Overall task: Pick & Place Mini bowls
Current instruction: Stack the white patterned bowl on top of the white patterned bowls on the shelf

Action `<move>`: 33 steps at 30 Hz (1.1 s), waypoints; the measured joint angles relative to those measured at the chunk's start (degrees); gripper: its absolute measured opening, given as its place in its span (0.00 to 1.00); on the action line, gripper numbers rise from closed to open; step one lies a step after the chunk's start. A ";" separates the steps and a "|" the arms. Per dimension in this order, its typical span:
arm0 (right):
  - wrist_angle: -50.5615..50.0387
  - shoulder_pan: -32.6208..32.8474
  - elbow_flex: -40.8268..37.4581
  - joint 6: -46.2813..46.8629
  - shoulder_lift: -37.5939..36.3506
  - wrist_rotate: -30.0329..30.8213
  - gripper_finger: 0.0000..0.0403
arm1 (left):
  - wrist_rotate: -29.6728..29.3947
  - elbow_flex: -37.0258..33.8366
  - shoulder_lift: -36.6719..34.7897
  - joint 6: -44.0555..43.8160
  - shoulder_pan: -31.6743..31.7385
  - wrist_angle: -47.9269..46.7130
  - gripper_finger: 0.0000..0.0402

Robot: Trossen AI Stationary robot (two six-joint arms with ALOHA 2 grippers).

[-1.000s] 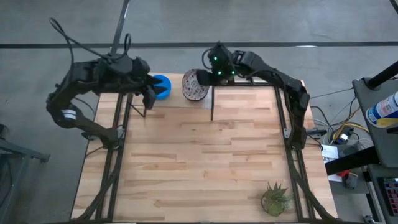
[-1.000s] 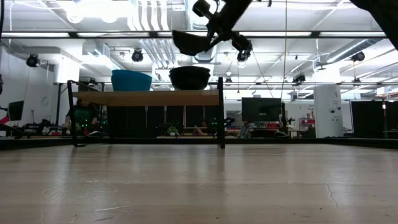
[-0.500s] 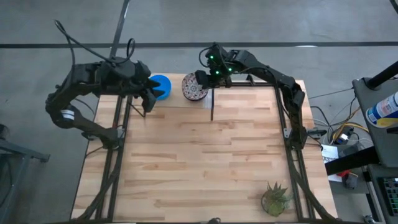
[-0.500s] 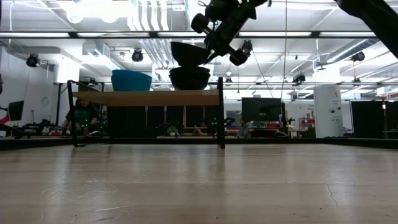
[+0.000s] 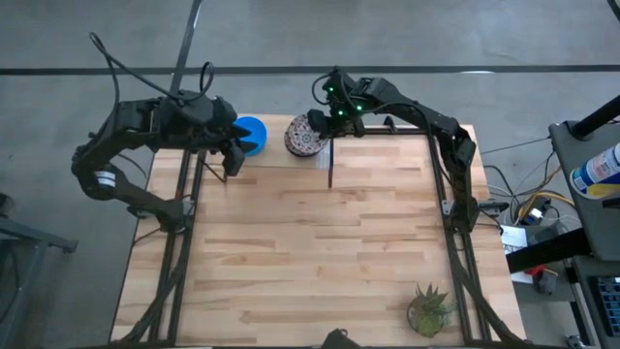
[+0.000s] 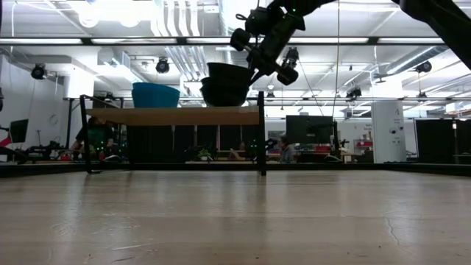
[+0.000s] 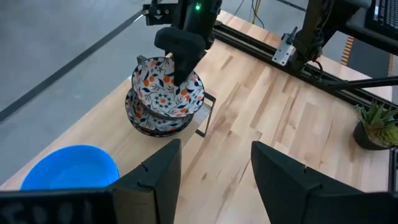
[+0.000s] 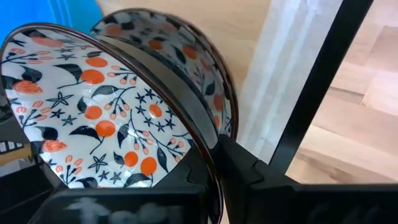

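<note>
Two white patterned mini bowls are stacked on a raised wooden shelf [image 6: 176,115] at the table's far edge. My right gripper [image 5: 323,121] is shut on the upper bowl [image 7: 166,90], which sits tilted in or just over the lower one [image 7: 155,121]. A plain blue bowl [image 5: 250,134] stands on the shelf to their left and also shows in the low view [image 6: 155,95]. My left gripper [image 7: 211,180] is open and empty, hovering near the blue bowl [image 7: 71,168]. My right gripper pinches the upper patterned bowl's wall at its rim [image 8: 202,140], one finger inside the bowl [image 7: 181,65] and one outside. The fingers come slanting down from the table's right. The bowl tilts over the lower bowl [image 8: 186,62]; I cannot tell whether the two touch.
The shelf stands on black posts [image 5: 330,165] over the table's far part. A small potted plant [image 5: 429,308] stands at the near right corner. Black rails [image 5: 450,194] run along both table sides. Bare wood lies in the middle.
My right gripper has gone down and a little toward the table's left with the patterned bowl, turning it only a little and keeping it tilted, down to the lower patterned bowl on the shelf. My left arm has barely moved.
</note>
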 joint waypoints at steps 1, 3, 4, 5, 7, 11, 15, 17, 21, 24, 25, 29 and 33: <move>0.44 -0.07 -0.29 -0.01 0.00 -0.02 0.03 | 0.00 0.00 0.00 -0.01 0.00 0.01 0.46; 1.60 -0.09 -0.57 0.13 0.00 0.04 0.03 | 0.00 0.00 -0.11 -0.03 0.00 -0.01 0.46; 2.19 -0.13 -0.59 0.53 0.04 0.04 0.03 | 0.00 0.00 -0.12 -0.03 0.00 -0.01 0.46; 2.96 -0.14 -0.59 0.86 0.04 0.03 0.03 | 0.00 0.00 -0.13 -0.09 0.00 -0.01 0.46; 4.23 -0.14 -0.59 1.43 0.04 0.02 0.03 | 0.00 0.00 -0.13 -0.25 0.00 -0.02 0.46; 4.71 -0.12 -0.59 2.34 0.04 0.02 0.03 | 0.00 0.00 -0.13 -0.33 0.00 -0.03 0.46; 5.21 -0.07 -0.76 2.65 0.04 0.01 0.03 | 0.00 -0.43 -0.13 -0.33 0.00 -0.03 0.46; 5.09 -0.07 -0.92 2.69 0.04 0.02 0.03 | 0.00 -0.90 -0.15 -0.33 0.00 -0.05 0.46; 5.25 0.01 -1.30 2.82 0.04 0.02 0.03 | 0.00 -2.01 -0.33 -0.33 0.00 -0.07 0.46; 5.24 0.29 -1.57 2.75 0.09 0.19 0.03 | 0.00 -2.78 -0.37 -0.33 0.00 -0.11 0.46; 5.31 0.41 -1.57 2.81 0.09 0.24 0.03 | 0.00 -2.90 -0.37 -0.38 0.00 -0.18 0.46; 5.49 0.67 -1.77 2.80 0.44 0.24 0.03 | 0.00 -3.04 -0.46 -0.42 0.00 -0.04 0.46; 5.92 0.57 -1.85 2.73 1.75 -0.07 0.03 | 0.00 -3.13 -0.50 -0.46 0.00 -0.03 0.46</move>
